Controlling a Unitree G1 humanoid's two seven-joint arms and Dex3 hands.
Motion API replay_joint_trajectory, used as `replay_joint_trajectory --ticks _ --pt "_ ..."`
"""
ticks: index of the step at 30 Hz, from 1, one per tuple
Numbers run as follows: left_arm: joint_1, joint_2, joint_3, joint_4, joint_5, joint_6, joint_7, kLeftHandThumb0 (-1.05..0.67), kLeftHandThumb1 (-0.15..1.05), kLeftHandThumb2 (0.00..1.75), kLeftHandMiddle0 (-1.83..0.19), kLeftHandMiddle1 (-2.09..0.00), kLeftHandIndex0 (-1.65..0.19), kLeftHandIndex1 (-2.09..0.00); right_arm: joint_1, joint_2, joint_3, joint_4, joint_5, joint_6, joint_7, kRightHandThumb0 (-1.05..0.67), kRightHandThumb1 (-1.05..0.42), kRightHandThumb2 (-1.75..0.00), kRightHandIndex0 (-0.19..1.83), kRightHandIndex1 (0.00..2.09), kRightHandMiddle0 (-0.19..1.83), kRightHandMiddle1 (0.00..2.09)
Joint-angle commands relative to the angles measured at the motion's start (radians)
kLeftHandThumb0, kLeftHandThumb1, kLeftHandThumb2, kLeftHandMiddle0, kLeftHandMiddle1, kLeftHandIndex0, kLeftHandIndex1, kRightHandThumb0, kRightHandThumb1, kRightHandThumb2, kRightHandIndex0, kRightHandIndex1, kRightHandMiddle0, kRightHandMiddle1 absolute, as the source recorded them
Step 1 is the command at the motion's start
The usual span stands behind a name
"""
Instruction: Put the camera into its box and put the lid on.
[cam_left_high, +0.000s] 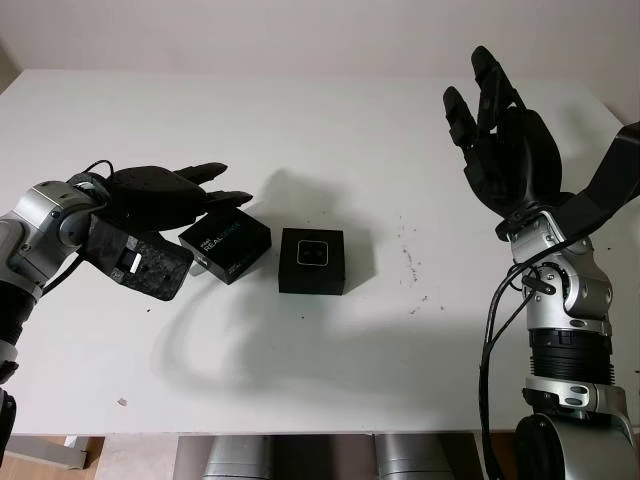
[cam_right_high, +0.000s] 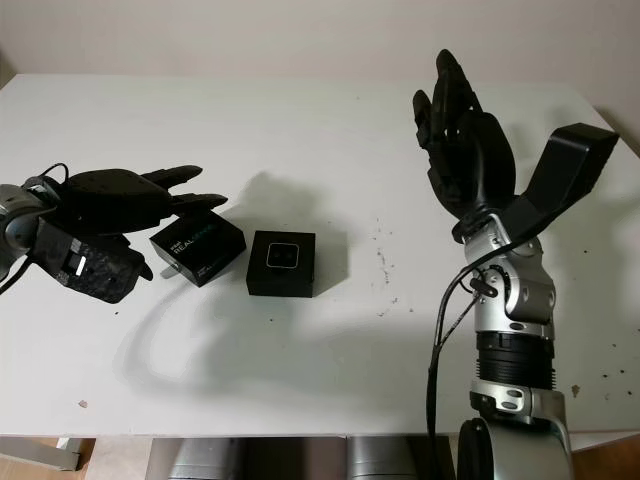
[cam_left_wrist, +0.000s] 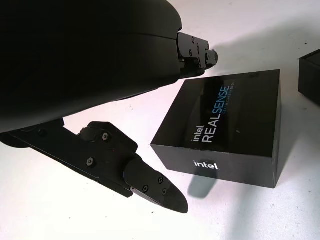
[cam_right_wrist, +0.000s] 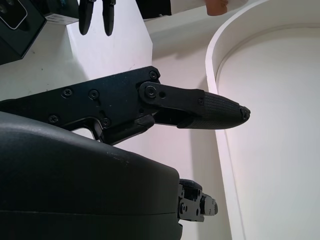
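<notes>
Camera (cam_left_high: 312, 254) is seen seated in the open black box (cam_left_high: 311, 261), near the middle of the white tabletop (cam_left_high: 330, 140), with its flat black, silver-rimmed face turned upward. Its outline is close to square, so no long axis can be made out; no writing can be read on it. The box is placed just beyond the fingertips of the left robot hand (cam_left_high: 160, 200) and well apart from the right robot hand (cam_left_high: 505, 140).

The lid (cam_left_high: 226, 243) is found between the left robot hand and the box, lying flat and turned at an angle to the box. The words "intel REALSENSE" are printed in white and blue along its top, and "intel" is repeated on one side wall, as read in the left wrist view (cam_left_wrist: 220, 125).

The left robot hand is held open over the lid's near edge, nothing being gripped. The right robot hand is raised open above the tabletop, fingers pointing up, holding nothing.
</notes>
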Motion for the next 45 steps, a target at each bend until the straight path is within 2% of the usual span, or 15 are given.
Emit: replay_joint_trajectory --ticks 1,6,13,18,23,30,36,40,41,42,45 --pt "-0.039 -0.007 -0.003 0.015 0.001 0.001 0.024 -0.30 0.79 0.06 0.02 -0.05 0.05 -0.05 0.004 -0.003 0.001 -0.014 -0.007 -0.012 -0.002 -0.69 -1.05 -0.53 -0.04 0.05 -0.04 0.05" --pt "-0.057 -0.033 -0.017 0.074 0.014 -0.013 0.088 -0.30 0.80 0.06 -0.01 -0.06 0.03 -0.06 0.015 0.003 0.005 -0.031 -0.008 -0.008 -0.012 -0.69 -1.05 -0.53 -0.03 0.06 -0.03 0.06" --pt "-0.085 -0.058 -0.046 0.152 0.020 -0.051 0.124 -0.30 0.82 0.06 -0.03 -0.06 0.01 -0.06 0.028 -0.004 -0.002 -0.046 -0.003 0.007 -0.020 -0.69 -1.05 -0.53 -0.02 0.06 -0.02 0.06" --pt "-0.097 -0.068 -0.073 0.165 0.027 -0.048 0.081 -0.31 0.85 0.07 -0.04 -0.06 0.01 -0.06 0.027 -0.004 -0.004 -0.041 -0.002 0.004 -0.019 -0.68 -1.05 -0.54 -0.04 0.05 -0.03 0.05" --pt "-0.100 -0.064 -0.107 0.134 0.068 -0.024 0.040 -0.32 0.83 0.05 -0.05 -0.06 0.00 -0.06 0.026 -0.002 -0.002 -0.053 -0.008 0.008 -0.035 -0.67 -1.05 -0.54 -0.03 0.05 -0.03 0.05" --pt "-0.092 -0.070 -0.115 0.100 0.061 0.016 -0.031 -0.29 0.83 0.05 -0.06 -0.06 -0.01 -0.06 0.020 -0.006 0.000 -0.059 -0.009 0.015 -0.045 -0.66 -1.05 -0.55 -0.04 0.05 -0.03 0.05" --pt "-0.055 -0.084 -0.077 0.081 -0.034 0.050 -0.074 -0.29 0.81 0.05 -0.13 -0.08 -0.08 -0.08 0.024 -0.007 0.002 -0.063 -0.008 0.016 -0.043 -0.66 -1.05 -0.56 -0.04 0.05 -0.04 0.05" --pt "-0.016 -0.103 -0.031 0.093 -0.148 0.067 -0.075 -0.25 0.84 0.07 -0.34 -0.14 -0.24 -0.14 0.027 -0.007 0.006 -0.067 -0.018 0.017 -0.051 -0.66 -1.05 -0.56 -0.04 0.05 -0.04 0.05" --pt "-0.007 -0.108 -0.023 0.093 -0.169 0.072 -0.075 -0.22 0.87 0.06 -0.40 -0.41 -0.37 -0.16 0.028 -0.004 0.006 -0.069 -0.019 0.019 -0.056 -0.66 -1.05 -0.55 -0.03 0.06 -0.03 0.06" --pt "-0.001 -0.111 -0.018 0.092 -0.184 0.077 -0.074 -0.20 0.87 0.06 -0.37 -0.67 -0.43 -0.18 0.028 -0.002 0.005 -0.070 -0.020 0.020 -0.060 -0.66 -1.05 -0.55 -0.02 0.06 -0.02 0.06" --pt "0.017 -0.111 -0.016 0.083 -0.198 0.078 -0.068 -0.17 0.90 0.06 -0.36 -1.08 -0.58 -0.26 0.034 0.000 0.007 -0.076 -0.023 0.023 -0.065 -0.66 -1.05 -0.54 -0.02 0.06 -0.01 0.06"
